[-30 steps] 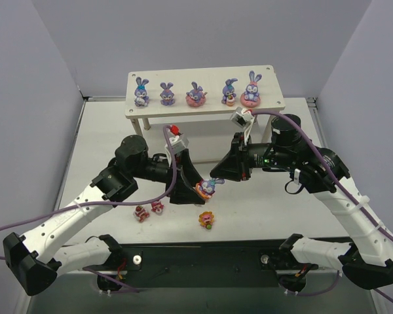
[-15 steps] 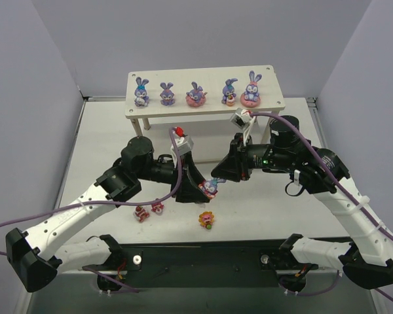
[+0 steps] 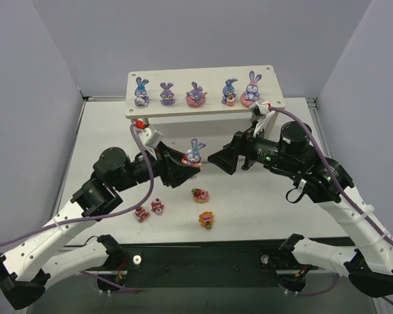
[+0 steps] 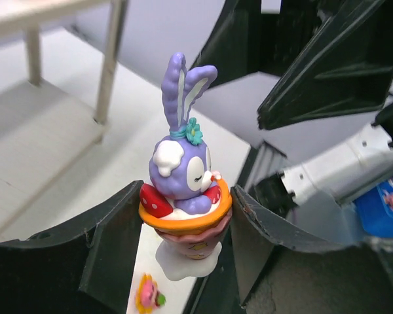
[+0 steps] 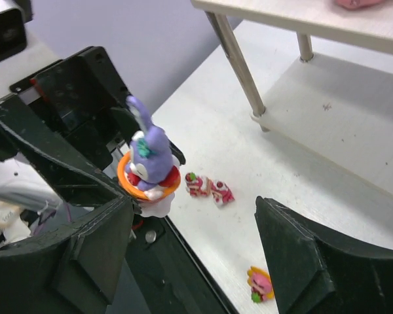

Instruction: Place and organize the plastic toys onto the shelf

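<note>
You'll see the bunny (image 4: 182, 176) is purple with a white muzzle, a teal flower and red white-dotted pieces on an orange-rimmed pink base. Your shelf (image 3: 209, 77) is pale whitewashed wood.

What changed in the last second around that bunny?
The left gripper now clamps the bunny and has lifted it toward the shelf; the right gripper is open, clear of it. A pink cake piece shows where they worked. Five shelf bunnies and three near table pieces stayed put.
</note>
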